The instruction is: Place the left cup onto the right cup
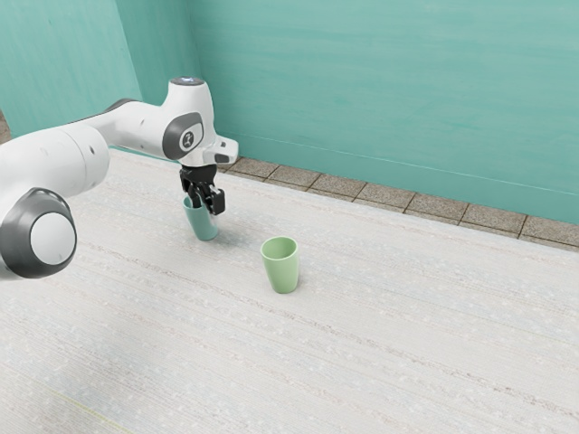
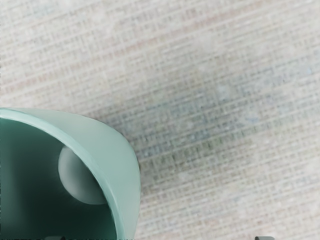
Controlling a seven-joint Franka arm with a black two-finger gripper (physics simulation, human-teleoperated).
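A pretend room made by a computer

Behind the claw (image 1: 206, 204) stands a plain blue-green wall (image 1: 380, 81). A row of brown tiles (image 1: 434, 206) runs along its foot. Under the claw lies a pale table (image 1: 380, 362) with a woven look. All looks drawn, not real

Brightly and evenly lit, soft and diffuse, from above. Faint, soft-edged shadows on the pale table (image 1: 389, 334): a thin grey smudge at the foot of the green cup (image 1: 280, 264), a weaker one at the base of the teal cup (image 1: 201, 222), nearer the table's far edge. White arm (image 1: 54, 163) bright on top, greyer beneath. From the wrist, a broad dim grey patch on the table beside the teal cup's rim; deep shade inside, with a paler floor.
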